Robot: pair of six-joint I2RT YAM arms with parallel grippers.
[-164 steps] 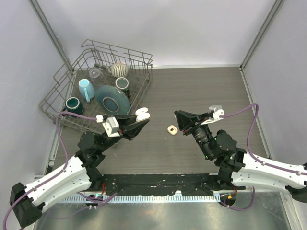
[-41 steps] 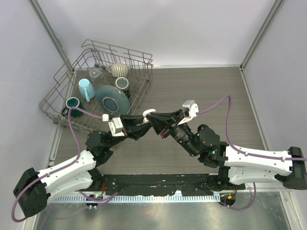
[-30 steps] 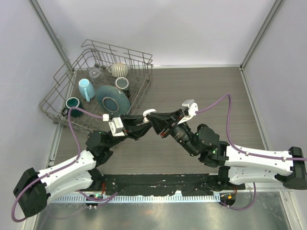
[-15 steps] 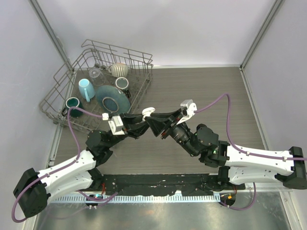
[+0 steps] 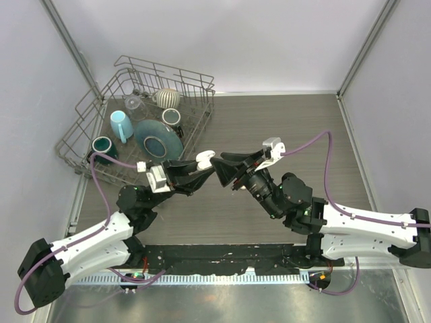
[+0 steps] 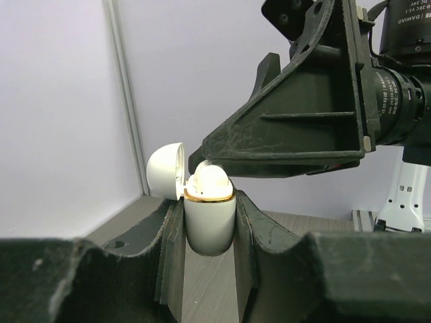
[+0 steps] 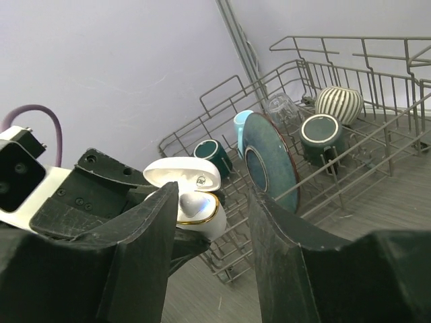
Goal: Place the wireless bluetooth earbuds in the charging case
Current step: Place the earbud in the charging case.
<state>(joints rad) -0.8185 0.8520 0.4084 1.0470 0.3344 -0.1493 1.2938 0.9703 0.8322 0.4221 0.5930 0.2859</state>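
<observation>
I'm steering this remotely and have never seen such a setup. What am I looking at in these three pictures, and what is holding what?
Two robot arms are bolted at the near edge of a table. The overhead picture looks down on both. The other two come from a camera on each wrist, so each shows its own black fingers. The left claw is clamped on the white charging case, whose lid is flipped open. The right wrist view shows an earbud sitting inside it. The right claw is open, holds nothing, and hangs close over the case's mouth. The wire dish rack at the back left holds a plate and mugs.
</observation>
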